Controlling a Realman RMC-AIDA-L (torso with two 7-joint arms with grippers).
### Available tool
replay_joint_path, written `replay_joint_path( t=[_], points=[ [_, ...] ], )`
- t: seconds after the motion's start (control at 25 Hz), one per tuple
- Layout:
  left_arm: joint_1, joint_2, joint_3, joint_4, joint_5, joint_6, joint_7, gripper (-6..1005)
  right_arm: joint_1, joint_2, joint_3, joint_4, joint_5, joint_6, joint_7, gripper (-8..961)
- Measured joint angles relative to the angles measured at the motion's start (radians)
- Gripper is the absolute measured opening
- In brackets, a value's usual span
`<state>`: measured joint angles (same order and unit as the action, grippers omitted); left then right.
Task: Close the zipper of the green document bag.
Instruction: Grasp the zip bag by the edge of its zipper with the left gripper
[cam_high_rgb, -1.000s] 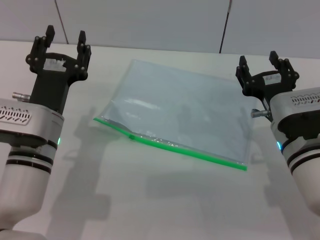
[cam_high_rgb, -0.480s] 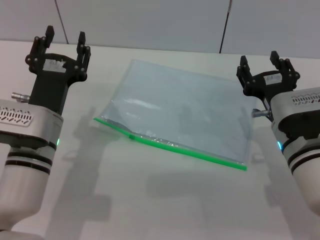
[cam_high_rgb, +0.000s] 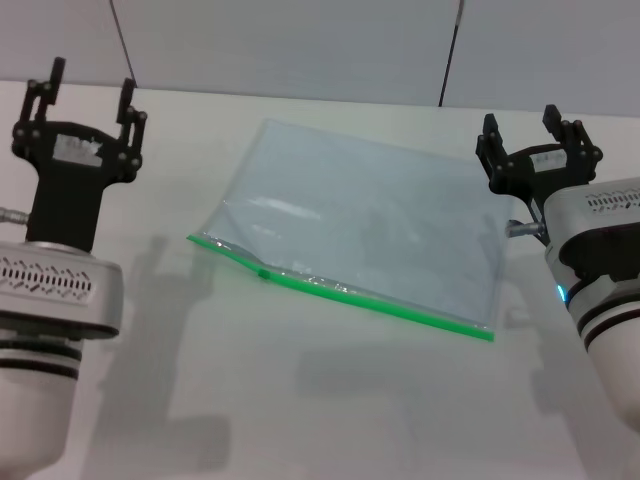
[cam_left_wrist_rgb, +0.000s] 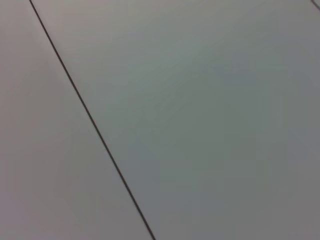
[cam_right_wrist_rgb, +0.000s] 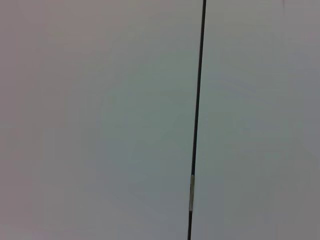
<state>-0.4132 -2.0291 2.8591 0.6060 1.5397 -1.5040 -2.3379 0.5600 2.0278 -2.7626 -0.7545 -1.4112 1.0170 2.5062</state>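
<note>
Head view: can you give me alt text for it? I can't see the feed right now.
The green document bag lies flat on the white table, its zipper along the near edge with the slider toward the robot's left. The left pincer and right pincer hang open on either side of the bag, touching nothing.

The bag (cam_high_rgb: 365, 222), a flat translucent blue-grey pouch, lies skewed on the table between the two open grippers, touching neither; its far corner lies just beside the right gripper (cam_high_rgb: 540, 122). Its zipper (cam_high_rgb: 345, 291), a bright green strip, edges the near long side, the small slider (cam_high_rgb: 263, 272) nearer the left gripper (cam_high_rgb: 88, 82) yet well apart from its jaws.
</note>
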Motion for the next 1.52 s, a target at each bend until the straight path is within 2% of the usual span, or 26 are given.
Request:
replay_joint_path(
  t=[0.2,0.32,0.36,0.44,0.48,0.52,1.08,1.52],
  points=[
    [0.024,0.000,-0.001,0.035,-0.005,-0.007,0.140,639,-0.002,0.000,0.000,0.001,0.000,0.000,0.000,692],
    [0.033,-0.004,-0.001,0.041,-0.008,-0.004,0.302,636,-0.001,0.000,0.000,0.002,0.000,0.000,0.000,692],
    [0.033,-0.004,-0.001,0.041,-0.008,-0.004,0.302,635,-0.001,0.000,0.000,0.003,0.000,0.000,0.000,692],
    [0.040,-0.006,-0.001,0.064,-0.036,-0.005,0.444,633,0.000,0.000,0.000,0.003,0.000,0.000,0.000,692],
    [0.040,-0.006,-0.001,0.064,-0.036,-0.005,0.444,632,0.000,0.000,0.000,0.003,0.000,0.000,0.000,692],
    [0.045,-0.006,0.000,0.086,-0.075,-0.002,0.514,631,0.000,0.000,0.000,0.003,0.000,0.000,0.000,692],
    [0.018,-0.001,0.000,0.131,-0.262,0.158,0.534,628,0.001,0.000,0.000,0.003,0.000,-0.001,0.000,692],
    [-0.004,0.000,0.000,0.178,-0.340,0.253,0.681,625,0.001,0.000,0.000,0.009,0.000,-0.002,0.000,692]
  ],
)
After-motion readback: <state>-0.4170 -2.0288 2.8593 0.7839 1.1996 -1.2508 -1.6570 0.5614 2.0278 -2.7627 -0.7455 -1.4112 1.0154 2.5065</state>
